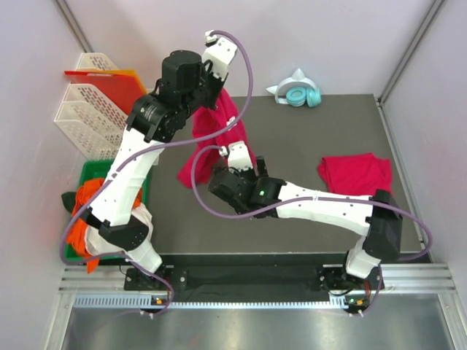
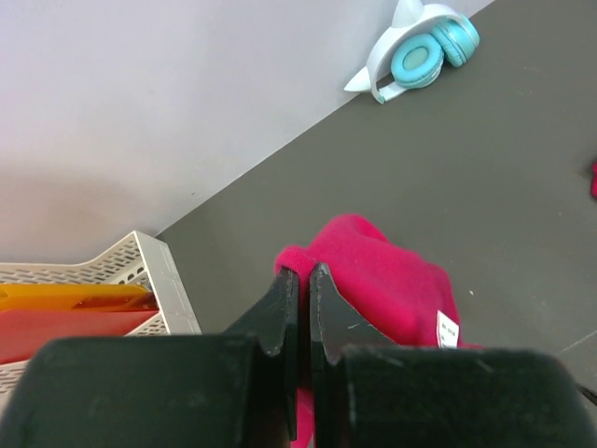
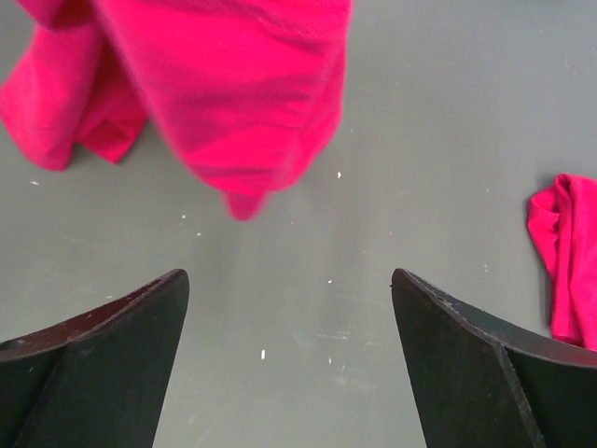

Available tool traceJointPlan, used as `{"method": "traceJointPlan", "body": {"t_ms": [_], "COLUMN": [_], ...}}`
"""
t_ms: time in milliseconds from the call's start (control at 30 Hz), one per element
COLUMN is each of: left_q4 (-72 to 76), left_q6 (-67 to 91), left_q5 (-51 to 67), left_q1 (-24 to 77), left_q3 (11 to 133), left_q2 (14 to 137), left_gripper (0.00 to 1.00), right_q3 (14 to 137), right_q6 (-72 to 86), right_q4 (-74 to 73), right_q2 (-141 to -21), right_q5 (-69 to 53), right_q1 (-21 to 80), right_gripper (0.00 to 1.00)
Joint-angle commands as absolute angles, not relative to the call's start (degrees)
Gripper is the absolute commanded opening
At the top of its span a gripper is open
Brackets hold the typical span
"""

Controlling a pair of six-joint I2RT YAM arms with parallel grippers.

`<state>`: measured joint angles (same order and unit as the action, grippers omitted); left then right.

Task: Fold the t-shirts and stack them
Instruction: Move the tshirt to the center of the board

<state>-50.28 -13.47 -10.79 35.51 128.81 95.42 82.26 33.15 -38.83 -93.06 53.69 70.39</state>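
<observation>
L gripper [image 2: 300, 271] pinched shut on hanging shirt [image 1: 219, 135], left of headphones [image 1: 295, 93]. R gripper [image 3: 289, 275] wide open, empty. Second shirt [image 1: 355, 173] looks folded, near-right of headphones. Fold + stack pending.

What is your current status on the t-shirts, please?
Left gripper shut on hanging t-shirt. Right gripper open, empty, near its lower edge. Second t-shirt lies at right. Nothing in the way.

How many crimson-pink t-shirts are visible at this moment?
2. The hanging t-shirt is pinched in the left gripper over the table's left half; the bunched t-shirt lies at its right side. The arms may hide more.
</observation>
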Motion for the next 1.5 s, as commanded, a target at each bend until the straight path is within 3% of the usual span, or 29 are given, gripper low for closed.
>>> {"method": "traceJointPlan", "body": {"t_ms": [0,500,833,1033,1467], "left_q4": [-46.9,-47.4,-47.9,-48.6,-48.6], "left_q6": [-13.8,-16.4,-16.4,-16.3,-16.0], "left_q5": [-12.2,-15.1,-15.6,-15.7,-15.4], "left_q1": [36.2,39.4,39.9,40.3,40.4], "left_q3": [132.7,135.3,137.1,136.4,130.5], "left_q2": [94.7,95.5,94.9,93.4,89.2], "left_gripper": [0.00,0.00,0.00,0.00,0.00], "right_q3": [86.0,88.4,90.5,96.7,98.2], "right_q6": [30.4,24.6,26.5,35.2,41.2], "right_q4": [-34.9,-26.6,-29.4,-40.1,-41.9], "right_q2": [-95.1,-102.8,-110.5,-117.1,-119.8], "right_q5": [55.0,52.6,54.7,61.4,69.0], "right_q1": [69.6,71.0,71.0,68.8,63.3], "right_gripper": [0.90,0.89,0.91,0.91,0.86]}}
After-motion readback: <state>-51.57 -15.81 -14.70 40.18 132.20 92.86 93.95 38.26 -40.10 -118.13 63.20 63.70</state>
